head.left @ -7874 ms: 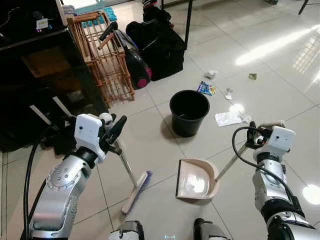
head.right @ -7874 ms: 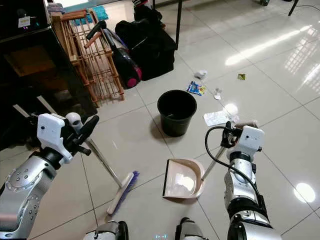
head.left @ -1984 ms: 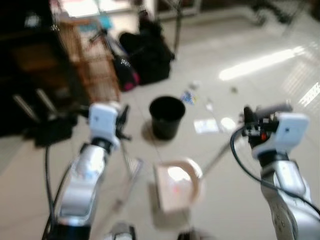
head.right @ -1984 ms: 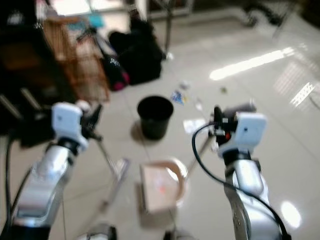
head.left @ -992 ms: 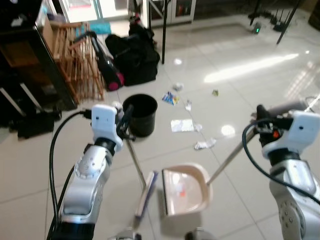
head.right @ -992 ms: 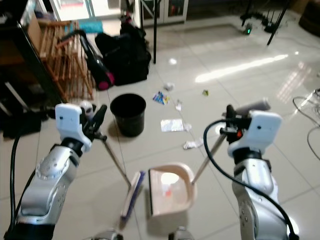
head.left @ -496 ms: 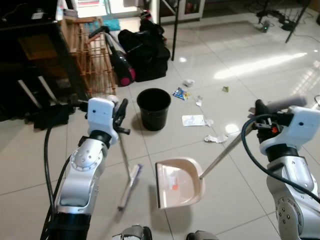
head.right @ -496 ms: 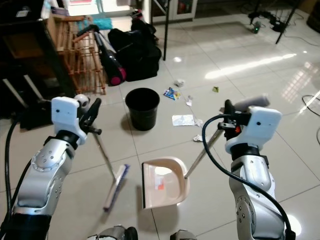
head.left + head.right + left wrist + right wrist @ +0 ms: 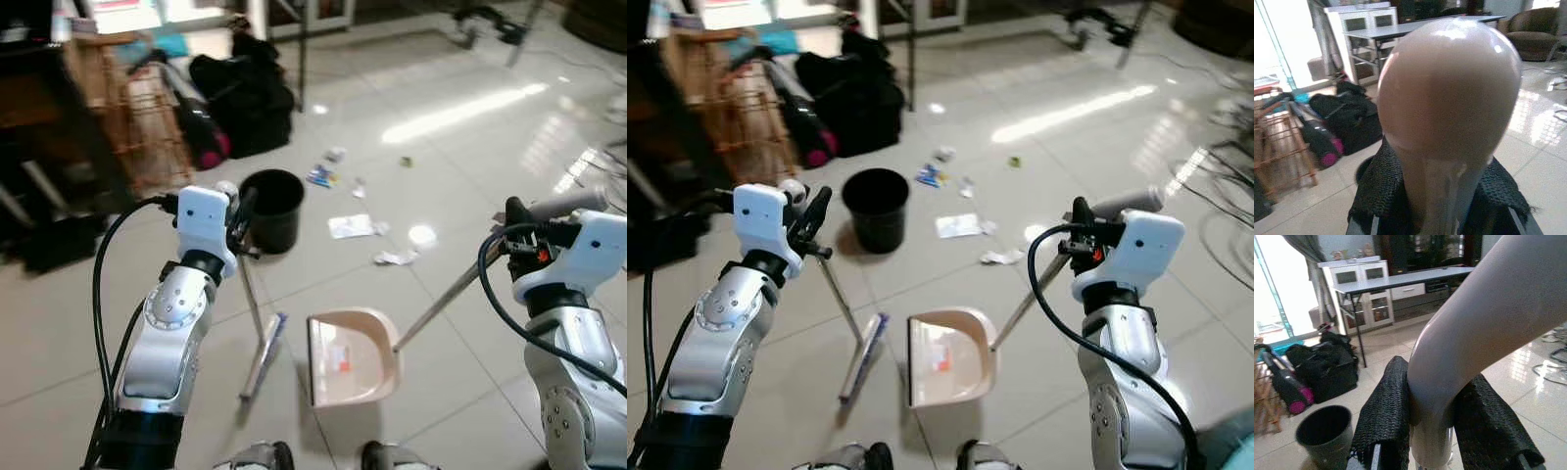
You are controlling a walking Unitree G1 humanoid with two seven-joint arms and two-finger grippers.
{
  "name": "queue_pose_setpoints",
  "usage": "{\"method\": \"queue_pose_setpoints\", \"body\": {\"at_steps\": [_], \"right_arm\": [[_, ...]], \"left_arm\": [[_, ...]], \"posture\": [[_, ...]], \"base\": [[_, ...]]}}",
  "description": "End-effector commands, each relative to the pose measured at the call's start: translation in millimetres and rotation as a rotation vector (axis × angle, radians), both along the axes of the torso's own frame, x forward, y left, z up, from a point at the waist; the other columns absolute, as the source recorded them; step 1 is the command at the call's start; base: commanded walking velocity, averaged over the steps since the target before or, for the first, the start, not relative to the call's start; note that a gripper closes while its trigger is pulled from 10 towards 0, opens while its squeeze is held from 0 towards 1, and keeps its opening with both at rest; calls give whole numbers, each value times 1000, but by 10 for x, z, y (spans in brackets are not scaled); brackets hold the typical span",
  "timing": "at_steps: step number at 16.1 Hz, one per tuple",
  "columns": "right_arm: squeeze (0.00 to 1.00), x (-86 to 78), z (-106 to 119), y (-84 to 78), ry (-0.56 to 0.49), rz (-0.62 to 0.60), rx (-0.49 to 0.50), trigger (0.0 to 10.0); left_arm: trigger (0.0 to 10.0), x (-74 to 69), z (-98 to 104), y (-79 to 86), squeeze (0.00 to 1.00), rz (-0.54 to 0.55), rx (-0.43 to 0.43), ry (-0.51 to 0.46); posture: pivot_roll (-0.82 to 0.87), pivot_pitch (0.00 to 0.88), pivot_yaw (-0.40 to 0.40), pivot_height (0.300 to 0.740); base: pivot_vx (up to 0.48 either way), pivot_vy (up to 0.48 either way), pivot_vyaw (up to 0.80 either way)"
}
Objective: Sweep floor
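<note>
Left eye view: the floor (image 9: 470,137) is glossy pale tile with bright glare patches. The round black bin (image 9: 270,209) is the reference point; its inside is too dark to judge. The left gripper (image 9: 238,220) sits just beside the bin's near-left side, clenched on the thin metal shaft of the broom (image 9: 257,333), whose flat head rests on the tiles nearer the robot than the bin. Just right of that head lies the dustpan (image 9: 351,357), smooth beige plastic, scoop-shaped, with a small reddish mark inside. Its slanted metal handle rises to the right gripper (image 9: 517,233), well right of the bin, which grasps the grey bent grip. Scraps of white paper (image 9: 351,226) and a blue wrapper (image 9: 318,176) lie scattered right of and beyond the bin. A slatted wooden rack (image 9: 125,108) and a black bag (image 9: 245,93) stand beyond it to the left. Right eye view: the same layout, with the bin (image 9: 874,208) beyond the dustpan (image 9: 948,357) and crumpled paper (image 9: 999,257) between bin and right arm. Left wrist view: the black mesh-textured fingers (image 9: 1376,186) close on the broom's rounded, shiny beige knob (image 9: 1449,88). Right wrist view: the textured fingers (image 9: 1386,406) grip the smooth grey curved handle (image 9: 1469,333), with the bin (image 9: 1325,431) on the tiles beyond.
</note>
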State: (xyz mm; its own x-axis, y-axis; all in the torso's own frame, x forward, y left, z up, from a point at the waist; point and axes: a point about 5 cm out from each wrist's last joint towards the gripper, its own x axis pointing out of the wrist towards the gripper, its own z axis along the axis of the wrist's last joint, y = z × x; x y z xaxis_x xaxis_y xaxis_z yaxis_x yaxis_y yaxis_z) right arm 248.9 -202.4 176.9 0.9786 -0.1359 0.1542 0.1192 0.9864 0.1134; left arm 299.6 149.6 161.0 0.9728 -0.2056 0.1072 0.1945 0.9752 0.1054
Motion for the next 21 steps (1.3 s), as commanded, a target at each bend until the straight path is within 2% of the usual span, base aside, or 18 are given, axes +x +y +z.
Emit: {"method": "queue_pose_setpoints", "body": {"at_steps": [1,5,11,21], "right_arm": [[0,11,59,-29,-29,-10,16,10000],[0,12,45,-62,-25,-26,31,10000],[0,17,55,-98,-36,-54,40,10000],[0,70,101,-89,-54,-38,12,10000]], "left_arm": [[10000,23,93,-23,0,-16,4,-47],[10000,41,108,-16,0,-16,5,-53],[10000,66,142,-29,0,-37,8,-62],[10000,101,138,-46,0,-51,12,-68]], "posture": [[-60,133,10,740],[-56,131,15,740],[-48,129,30,740],[-52,110,31,740]], "base": [[334,0,0],[355,0,-103],[388,0,-765],[400,0,0]]}}
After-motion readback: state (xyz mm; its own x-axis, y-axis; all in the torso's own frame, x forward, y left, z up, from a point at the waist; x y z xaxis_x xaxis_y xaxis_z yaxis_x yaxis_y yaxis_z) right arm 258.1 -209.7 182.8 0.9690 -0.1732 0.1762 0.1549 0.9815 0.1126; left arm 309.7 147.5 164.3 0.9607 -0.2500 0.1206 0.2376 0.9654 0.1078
